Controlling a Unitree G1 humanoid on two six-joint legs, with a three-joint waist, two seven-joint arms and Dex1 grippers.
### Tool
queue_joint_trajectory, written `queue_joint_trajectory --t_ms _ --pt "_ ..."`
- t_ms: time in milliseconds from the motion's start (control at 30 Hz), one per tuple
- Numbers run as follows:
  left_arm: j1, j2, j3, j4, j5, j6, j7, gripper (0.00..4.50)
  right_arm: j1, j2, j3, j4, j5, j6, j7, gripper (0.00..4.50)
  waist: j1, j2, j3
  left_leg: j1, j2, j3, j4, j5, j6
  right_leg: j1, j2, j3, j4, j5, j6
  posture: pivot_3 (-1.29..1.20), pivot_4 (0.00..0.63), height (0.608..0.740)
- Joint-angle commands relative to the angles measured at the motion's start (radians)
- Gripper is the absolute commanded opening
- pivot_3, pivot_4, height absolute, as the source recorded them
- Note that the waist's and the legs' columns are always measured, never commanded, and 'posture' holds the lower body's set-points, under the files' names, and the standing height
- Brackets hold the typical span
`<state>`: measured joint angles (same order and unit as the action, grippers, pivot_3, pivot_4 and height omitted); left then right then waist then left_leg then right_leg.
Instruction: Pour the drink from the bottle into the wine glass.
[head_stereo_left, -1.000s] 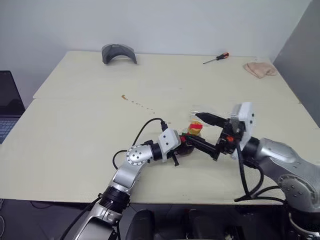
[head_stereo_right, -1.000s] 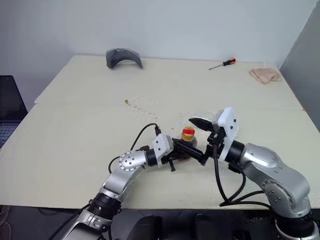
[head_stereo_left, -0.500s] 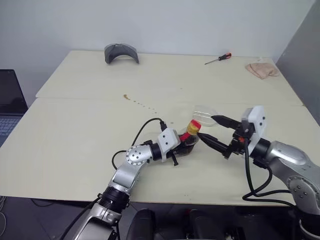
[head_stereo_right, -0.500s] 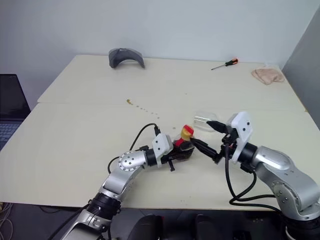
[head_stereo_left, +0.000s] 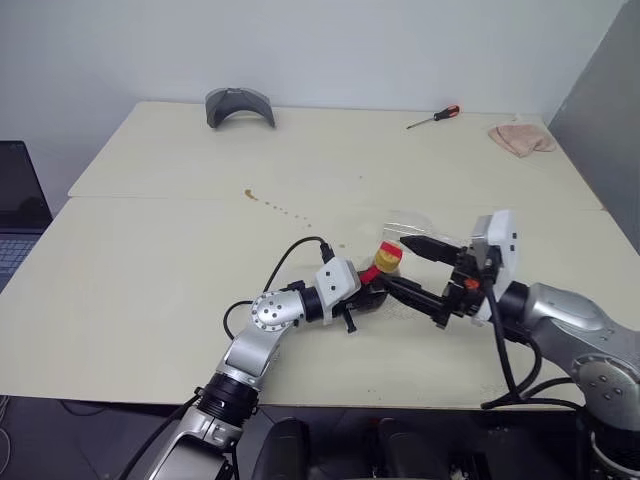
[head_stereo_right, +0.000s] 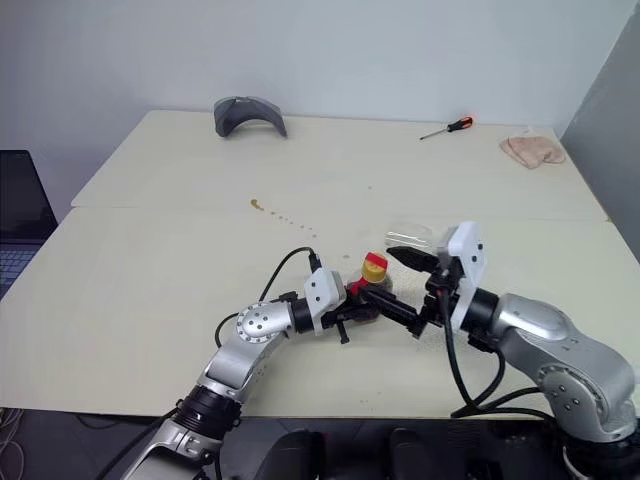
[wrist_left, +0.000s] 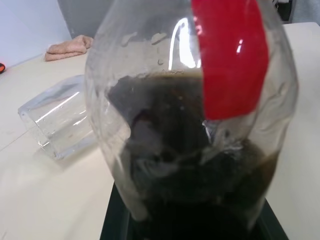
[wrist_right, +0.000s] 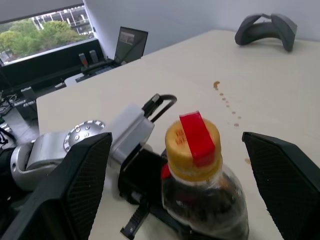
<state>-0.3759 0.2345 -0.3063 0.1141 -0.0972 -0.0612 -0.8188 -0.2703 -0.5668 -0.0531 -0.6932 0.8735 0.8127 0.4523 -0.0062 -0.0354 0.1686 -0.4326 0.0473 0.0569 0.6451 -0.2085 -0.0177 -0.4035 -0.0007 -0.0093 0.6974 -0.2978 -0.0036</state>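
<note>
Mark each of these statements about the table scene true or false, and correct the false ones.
1. The left pincer grips the bottle. True.
2. The bottle's yellow cap is off. False: it sits on the neck.
3. The right pincer is shut on the cap. False: its fingers stand apart on either side of the cap.
4. The wine glass lies on its side. True.
5. A screwdriver lies at the table's far edge. True.
6. The bottle is empty. False: dark drink fills its lower part.

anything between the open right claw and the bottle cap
Nothing visible. The right claw is open, one finger on each side of the bottle, and the yellow cap sits bare in the gap. The left claw holds the bottle lower down.
</note>
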Motion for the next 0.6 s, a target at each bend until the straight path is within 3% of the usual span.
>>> queue_joint_trajectory --t_ms 33,133,400,500,600 --pt "-0.007 -0.008 0.006 -0.04 -0.012 -0.026 0.0 0.72 -0.037 0.013 0.011 -0.003 -0.032 -0.029 -0.014 4.44 0.001 0.0 0.0 0.0 0.0 0.0 0.0 0.0 0.0 0.0 0.0 0.0 0.0 0.0 0.0 0.0 0.15 0.74" --pt "-0.005 -0.008 0.006 -0.041 -0.01 -0.025 0.002 0.72 -0.045 0.014 0.022 0.001 -0.055 -0.039 -0.008 3.86 0.002 0.0 0.0 0.0 0.0 0.0 0.0 0.0 0.0 0.0 0.0 0.0 0.0 0.0 0.0 0.0 0.15 0.74" --pt "-0.006 -0.009 0.005 -0.038 -0.009 -0.025 0.003 0.72 -0.033 0.013 0.055 0.003 -0.13 -0.083 0.017 1.21 0.002 0.0 0.0 0.0 0.0 0.0 0.0 0.0 0.0 0.0 0.0 0.0 0.0 0.0 0.0 0.0 0.15 0.74" --pt "-0.006 -0.01 0.005 -0.037 -0.009 -0.027 0.003 0.7 -0.034 0.03 0.043 0.006 -0.124 -0.088 0.011 1.21 0.002 0.0 0.0 0.0 0.0 0.0 0.0 0.0 0.0 0.0 0.0 0.0 0.0 0.0 0.0 0.0 0.15 0.74" --pt "-0.006 -0.011 0.005 -0.035 -0.01 -0.031 0.003 0.69 -0.018 0.078 -0.02 0.014 -0.01 -0.063 -0.018 1.21 0.002 0.0 0.0 0.0 0.0 0.0 0.0 0.0 0.0 0.0 0.0 0.0 0.0 0.001 -0.002 0.0 0.15 0.74"
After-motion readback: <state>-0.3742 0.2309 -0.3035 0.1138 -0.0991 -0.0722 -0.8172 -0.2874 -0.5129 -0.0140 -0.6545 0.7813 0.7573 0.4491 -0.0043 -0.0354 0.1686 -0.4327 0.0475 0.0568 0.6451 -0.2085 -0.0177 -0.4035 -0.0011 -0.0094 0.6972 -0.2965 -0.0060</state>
